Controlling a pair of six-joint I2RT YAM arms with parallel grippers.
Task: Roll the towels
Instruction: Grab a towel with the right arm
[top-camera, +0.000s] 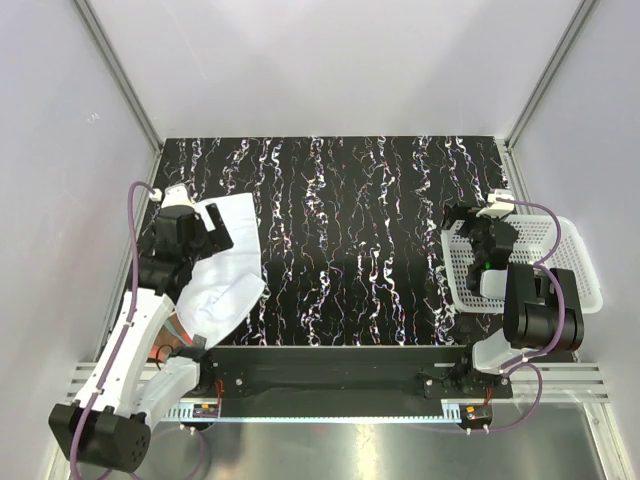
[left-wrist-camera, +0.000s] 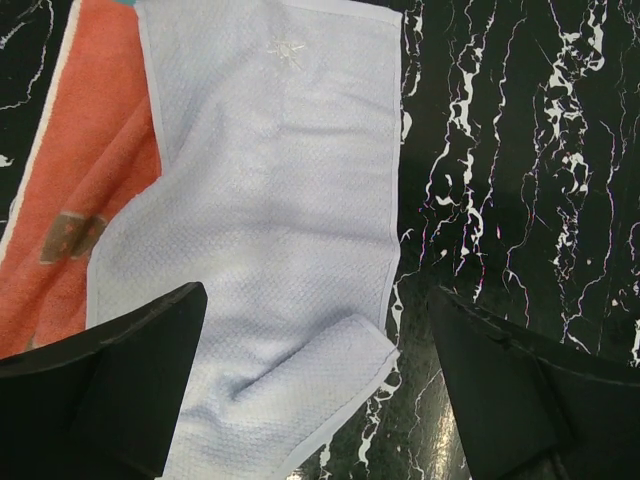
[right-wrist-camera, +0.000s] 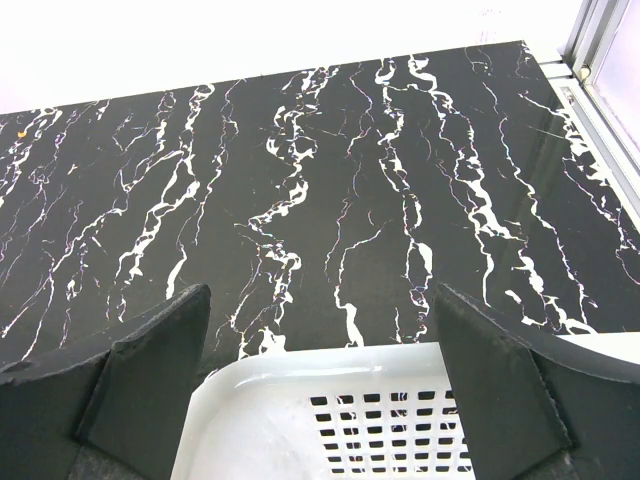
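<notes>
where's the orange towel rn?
The orange towel lies flat at the left side of the table, partly under the white towel; the left wrist view shows it left of the open left gripper.

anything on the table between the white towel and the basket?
No. In the top view, only bare marbled tabletop lies between the white towel and the basket.

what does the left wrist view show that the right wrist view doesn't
Only left wrist: the white towel, one corner folded over, lying partly over the orange towel. Only right wrist: the rim of the white basket. Both: the black marbled table, and an open gripper each, the left gripper in one, the right gripper in the other.
</notes>
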